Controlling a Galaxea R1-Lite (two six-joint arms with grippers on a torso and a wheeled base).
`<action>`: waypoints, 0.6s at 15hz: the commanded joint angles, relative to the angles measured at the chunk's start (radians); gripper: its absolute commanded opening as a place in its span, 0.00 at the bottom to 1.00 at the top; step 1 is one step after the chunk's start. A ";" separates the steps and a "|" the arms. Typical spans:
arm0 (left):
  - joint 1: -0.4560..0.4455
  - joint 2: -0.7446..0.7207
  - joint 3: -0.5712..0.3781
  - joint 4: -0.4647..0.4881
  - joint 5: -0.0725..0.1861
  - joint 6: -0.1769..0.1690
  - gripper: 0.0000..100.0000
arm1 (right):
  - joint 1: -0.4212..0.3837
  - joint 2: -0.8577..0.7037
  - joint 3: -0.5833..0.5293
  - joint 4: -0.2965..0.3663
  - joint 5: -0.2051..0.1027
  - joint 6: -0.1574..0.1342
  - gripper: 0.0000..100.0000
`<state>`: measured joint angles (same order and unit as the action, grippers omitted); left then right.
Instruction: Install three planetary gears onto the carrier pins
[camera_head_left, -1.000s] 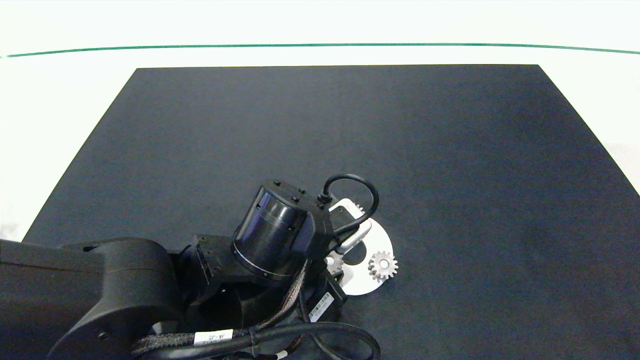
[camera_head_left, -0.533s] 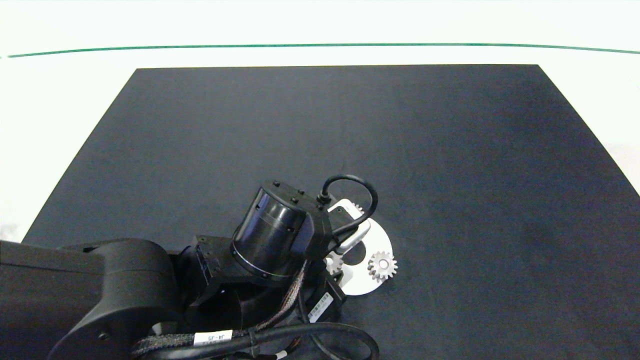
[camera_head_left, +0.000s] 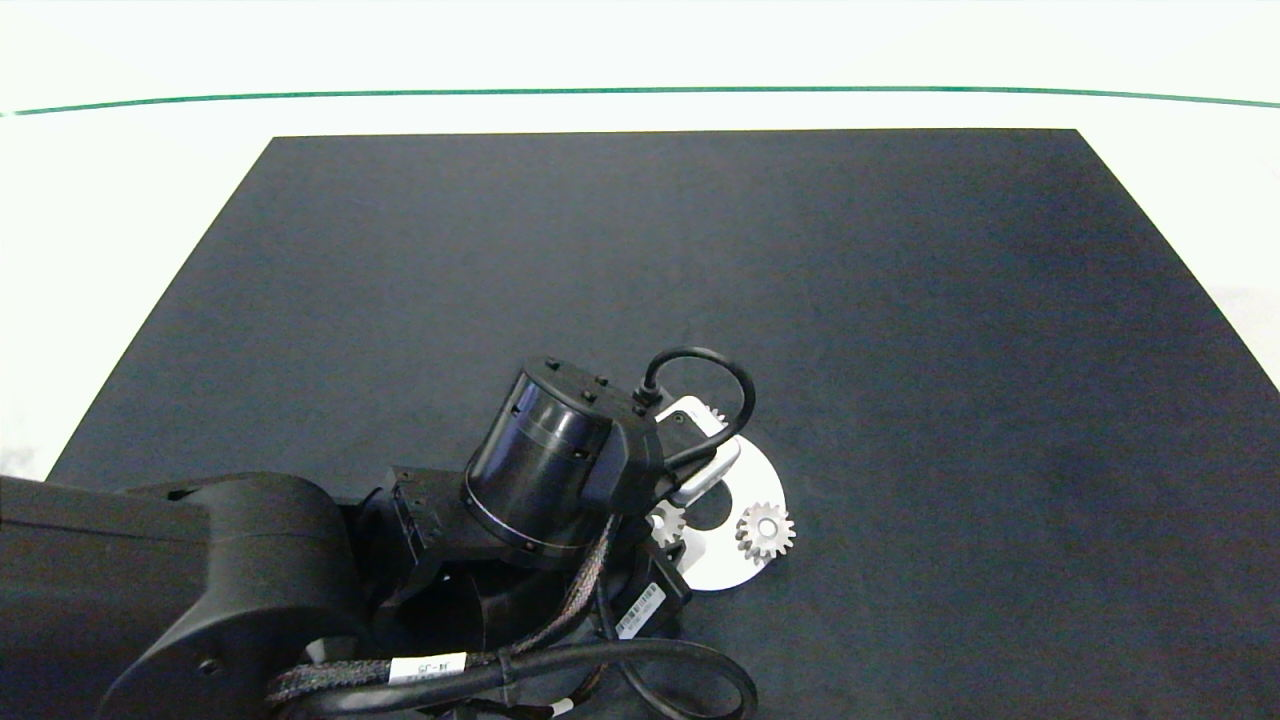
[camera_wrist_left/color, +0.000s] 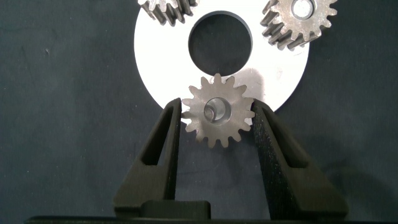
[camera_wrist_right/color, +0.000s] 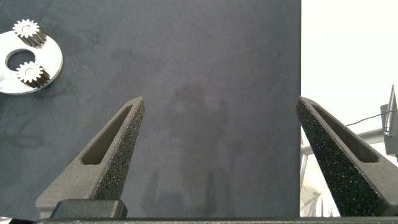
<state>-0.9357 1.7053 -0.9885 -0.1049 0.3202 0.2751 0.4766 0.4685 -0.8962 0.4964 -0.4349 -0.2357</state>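
The left arm reaches in low over the black mat (camera_head_left: 900, 300) on the desk (camera_head_left: 1180, 115), its gripper (camera_wrist_left/color: 216, 121) down at the near edge of the white disc (camera_wrist_left/color: 283, 74). Its jaws sit close on either side of one gear (camera_wrist_left/color: 217, 111), which they hold just above the disc by the centre hole. Two more gears (camera_head_left: 766, 531) sit on the disc. The right gripper (camera_wrist_right/color: 219, 155) hangs well off to the side, jaws wide apart, holding nothing.
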 joint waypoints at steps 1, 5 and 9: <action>0.000 -0.003 -0.001 -0.002 0.002 0.003 0.07 | 0.000 0.001 0.000 0.002 -0.002 -0.002 1.00; 0.002 -0.004 -0.002 -0.002 0.002 0.009 0.07 | 0.000 0.001 0.000 0.002 -0.002 -0.002 1.00; 0.002 -0.004 -0.002 -0.002 0.002 0.013 0.07 | 0.000 0.001 0.000 0.002 -0.002 -0.002 1.00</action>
<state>-0.9340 1.7026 -0.9911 -0.1057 0.3202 0.2866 0.4770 0.4681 -0.8957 0.4960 -0.4347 -0.2362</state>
